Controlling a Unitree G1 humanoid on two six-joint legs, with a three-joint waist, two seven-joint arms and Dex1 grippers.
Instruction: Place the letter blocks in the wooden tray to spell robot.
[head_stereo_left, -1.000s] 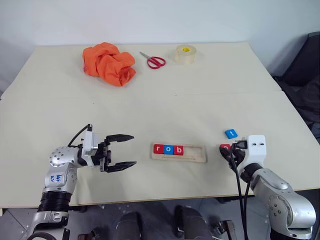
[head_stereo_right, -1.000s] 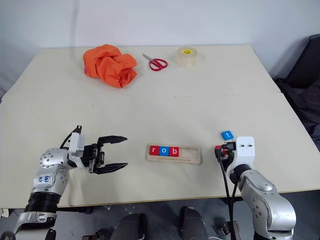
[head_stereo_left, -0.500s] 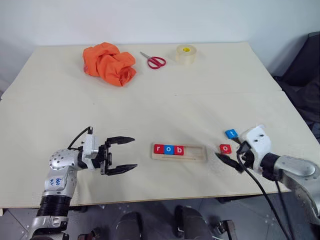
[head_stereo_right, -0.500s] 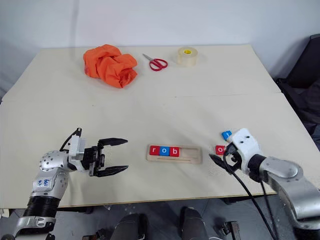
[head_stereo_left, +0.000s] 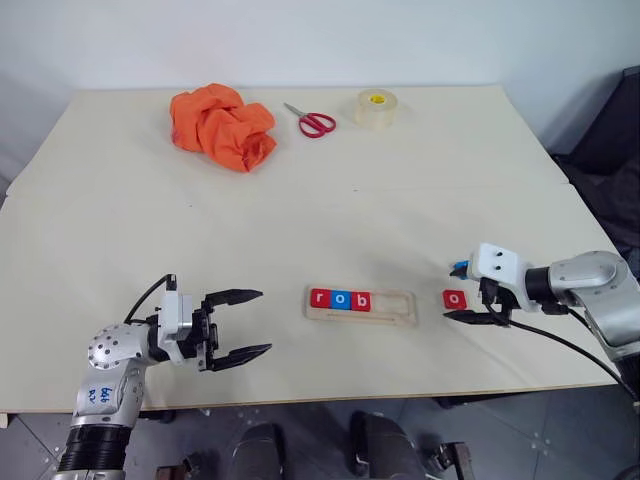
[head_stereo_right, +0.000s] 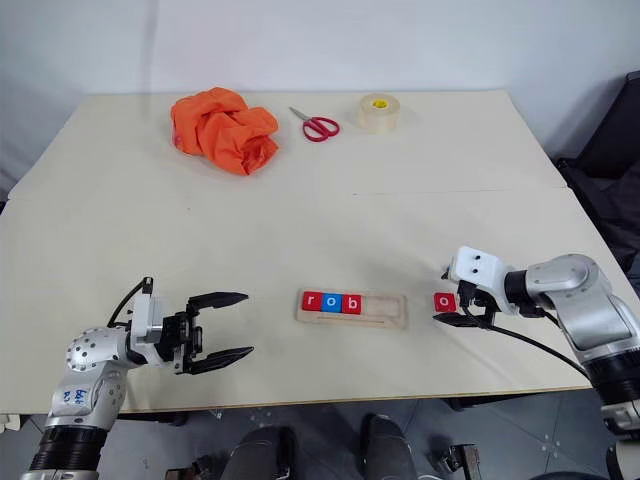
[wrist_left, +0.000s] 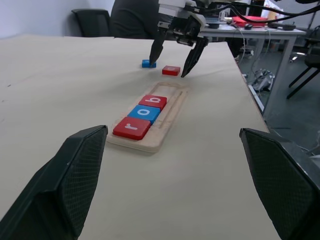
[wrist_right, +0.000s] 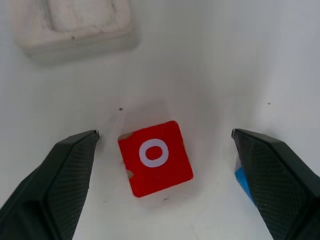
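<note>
Now red o block (wrist_right: 155, 159) sits between spread right gripper (wrist_right: 165, 142) fingers — just right of wooden tray (head_stereo_left: 400, 312); left gripper (head_stereo_left: 240, 326) spread, far off.

Five letter blocks were on the table (head_stereo_left: 120, 190): three sat in the wooden tray (head_stereo_left: 358, 304), a red r (head_stereo_left: 319, 297), a blue o (head_stereo_left: 339, 299) and a red b (head_stereo_left: 359, 300), filling its left part. Two more lay loose to the right of the tray, a red o (head_stereo_left: 454, 298) and a blue one (wrist_left: 148, 63) (its letter could not be read). Far beyond the tray there was one crumpled orange cloth (head_stereo_left: 222, 124), one pair of red-handled scissors (head_stereo_left: 311, 121) and one roll of clear tape (head_stereo_left: 374, 108).
</note>
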